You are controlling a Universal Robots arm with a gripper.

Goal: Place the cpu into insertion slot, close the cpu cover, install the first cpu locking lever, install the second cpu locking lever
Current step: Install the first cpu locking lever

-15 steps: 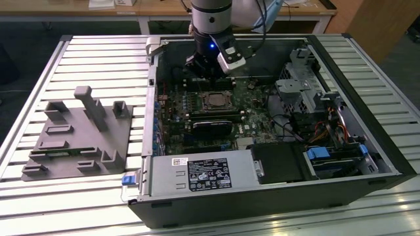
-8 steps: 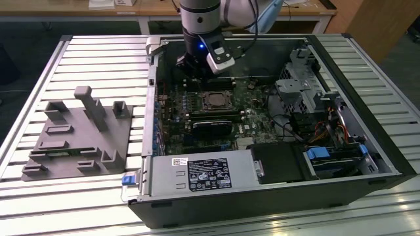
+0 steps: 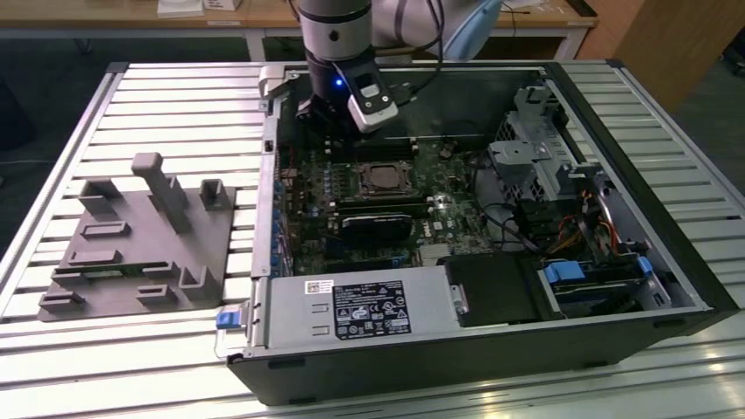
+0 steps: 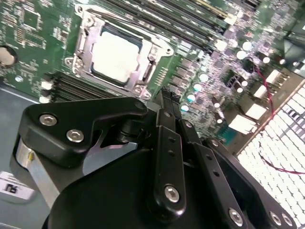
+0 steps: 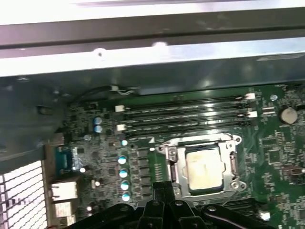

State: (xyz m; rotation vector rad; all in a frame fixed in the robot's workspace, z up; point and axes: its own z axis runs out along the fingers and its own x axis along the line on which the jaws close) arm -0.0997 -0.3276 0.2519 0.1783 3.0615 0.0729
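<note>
Now cpu (image 4: 114, 57) sits flat in slot (image 4: 72, 62), mid board (image 4: 28, 28), cover (image 4: 147, 56) down over it. Gripper (image 4: 166, 98) just beside slot, fingers (image 4: 167, 124) together, holding nothing. Lever I cannot make out. My judgement: lever step; push slowly with tips, keep off cpu face.

A grey moulded jig (image 3: 140, 253) lies on the slatted table (image 3: 174, 105) beside the open computer case (image 3: 466, 360).

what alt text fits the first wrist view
A pale square cpu lies framed by the silvery cpu cover on a green circuit board, beside long memory slots. The gripper, jaws closed, hangs just beside the cover.
</note>
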